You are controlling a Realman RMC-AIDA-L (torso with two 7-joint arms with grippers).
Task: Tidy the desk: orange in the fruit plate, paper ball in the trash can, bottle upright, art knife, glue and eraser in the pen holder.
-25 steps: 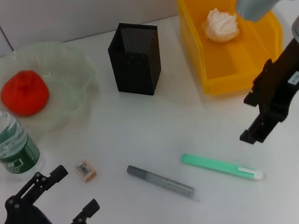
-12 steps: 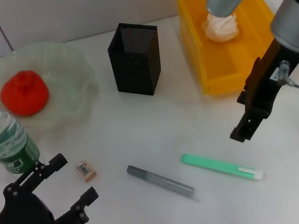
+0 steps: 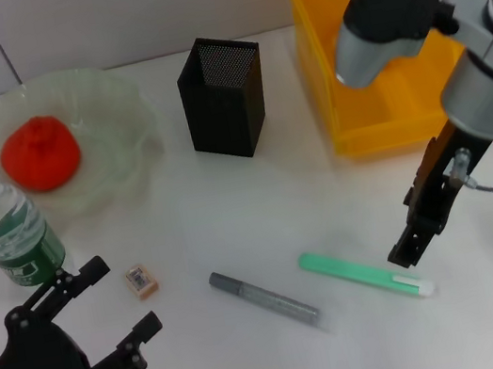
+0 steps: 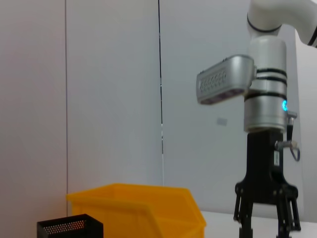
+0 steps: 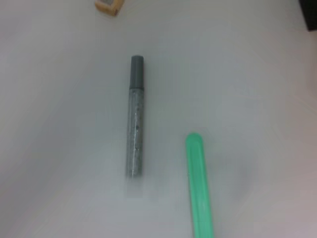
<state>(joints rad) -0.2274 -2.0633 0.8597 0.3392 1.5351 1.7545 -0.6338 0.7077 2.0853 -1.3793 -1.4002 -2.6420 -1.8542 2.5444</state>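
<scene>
The orange (image 3: 41, 154) lies in the pale green fruit plate (image 3: 124, 110). To its near left the bottle (image 3: 6, 227) stands upright. The tan eraser (image 3: 141, 279), the grey glue stick (image 3: 265, 298) and the green art knife (image 3: 366, 274) lie on the table; the right wrist view looks down on the glue (image 5: 135, 119) and knife (image 5: 199, 183). My right gripper (image 3: 411, 237) hangs open just above the knife's white end. My left gripper (image 3: 123, 297) rests open near the eraser. The right arm hides the paper ball; the trash can (image 3: 377, 114) and the pen holder (image 3: 224, 98) stand at the back.
The yellow trash can (image 4: 138, 208) and the black mesh pen holder (image 4: 69, 228) also show in the left wrist view, with my right gripper (image 4: 266, 218) to the right of them. A tiled wall closes the back of the table.
My right gripper has come down and nearer, from beside the trash can to over the green art knife. Its arm now covers the paper ball. The left gripper has barely moved.
</scene>
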